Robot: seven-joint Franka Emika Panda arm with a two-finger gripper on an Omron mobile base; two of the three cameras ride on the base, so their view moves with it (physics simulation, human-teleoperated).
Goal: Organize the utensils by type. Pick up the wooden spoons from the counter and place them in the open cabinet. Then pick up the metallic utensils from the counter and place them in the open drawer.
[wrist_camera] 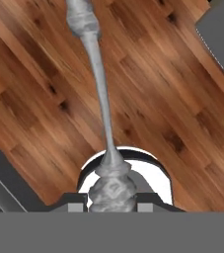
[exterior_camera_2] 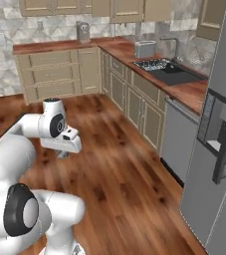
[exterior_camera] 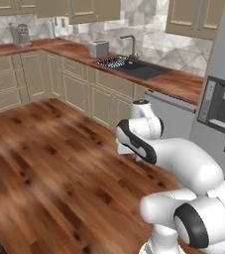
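Tool [wrist_camera: 111, 205] at the bottom center of the hand view is clamped on a silver metal utensil [wrist_camera: 97, 84], handle running up over the wood floor [wrist_camera: 172, 99].

We see a toaster [exterior_camera: 98, 48] beside a sink [exterior_camera: 132, 66], both well beyond the fingers, plank floor [wrist_camera: 172, 108] beneath them.

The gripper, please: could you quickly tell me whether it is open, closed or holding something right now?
Gripper: closed on a silver metal utensil, held by one end, its long handle pointing away over the wooden floor.
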